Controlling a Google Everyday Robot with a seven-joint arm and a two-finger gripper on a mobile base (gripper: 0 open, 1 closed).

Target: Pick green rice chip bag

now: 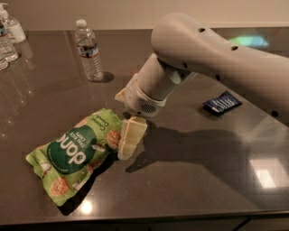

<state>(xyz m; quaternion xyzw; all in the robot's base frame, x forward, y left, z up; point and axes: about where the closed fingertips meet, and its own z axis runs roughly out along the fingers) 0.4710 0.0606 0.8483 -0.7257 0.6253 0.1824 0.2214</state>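
Tabletop (189, 194): dark grey-brown, smooth and glossy, meeting a pale wall (113, 11) along the far edge, with the near edge visible at the bottom of the view. Reflections on the surface: a bright squarish patch of light at right front (264, 173), a small round glint at left front (86, 206), a faint greenish sheen at far right (248, 41), and dim mirror images of the items standing at the back. Green rice chip bag (76, 153): lying flat at left front, printed face up, long axis slanting from near left to far right, dark green circle with white lettering at its middle, cracker pictures toward both ends. Crinkled, sealed as far as visible. Arm (203, 49): large, cream-coloured, entering from the right and angled down toward the middle of the surface, casting a broad shadow to the right of the bag. Gripper (132, 139): low over the tabletop at the bag's far right end, its cream tip overlapping the bag's edge beside a cracker picture; contact with the bag not confirmed. The gripper is spread fully open. Water bottle (89, 50): upright, clear, white cap, at left back, well apart from the bag. Further clear bottles (8, 38): upright at the far left corner, partly cut off by the view. Small dark blue packet (222, 103): flat on the surface at right, below the arm, well apart from the bag.
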